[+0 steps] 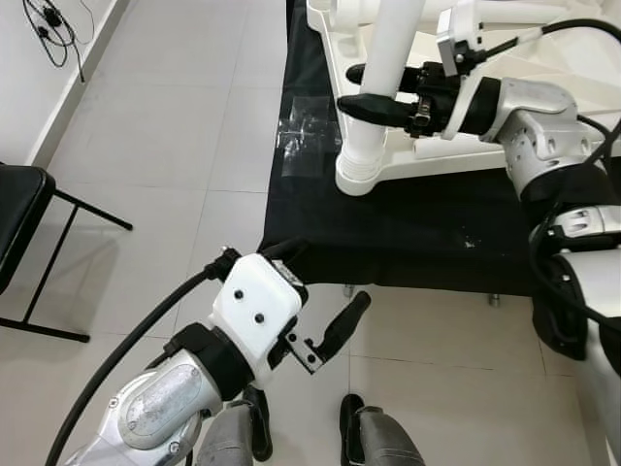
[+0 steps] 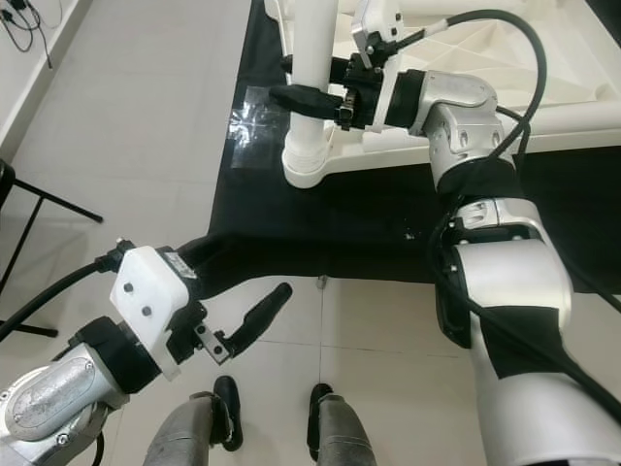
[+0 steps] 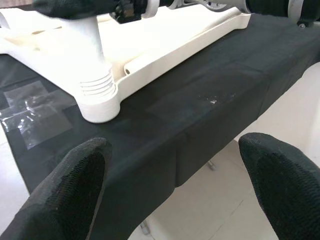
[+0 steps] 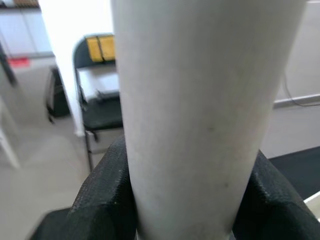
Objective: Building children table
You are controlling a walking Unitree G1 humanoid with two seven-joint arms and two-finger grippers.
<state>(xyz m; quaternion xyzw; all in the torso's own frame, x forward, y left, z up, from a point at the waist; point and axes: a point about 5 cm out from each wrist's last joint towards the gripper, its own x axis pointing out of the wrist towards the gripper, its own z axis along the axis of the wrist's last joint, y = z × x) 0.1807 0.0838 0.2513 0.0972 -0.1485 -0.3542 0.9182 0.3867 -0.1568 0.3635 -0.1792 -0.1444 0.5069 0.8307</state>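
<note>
Two black fingers of the right gripper (image 2: 312,85) clamp the white plastic tube leg (image 2: 310,58) standing in the upturned white tabletop's (image 2: 543,87) corner socket, so twist it squarely home while the open-fingered left gripper (image 1: 335,335) waits above the near edge of the black-clothed bench (image 1: 408,233).

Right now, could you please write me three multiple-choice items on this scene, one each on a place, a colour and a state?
1. Where does the white table leg stand?
A. at a corner of the upturned white tabletop
B. on the tiled floor
C. on the chair

2. What colour is the cloth under the tabletop?
A. red
B. black
C. white

3. How is the right pincer?
A. open in the air
B. shut on the table leg
C. resting on the floor

Answers: 1 A, its ribbed foot joins the tabletop's corner. 2 B, the cloth is black. 3 B, both fingers hug the leg.
</note>
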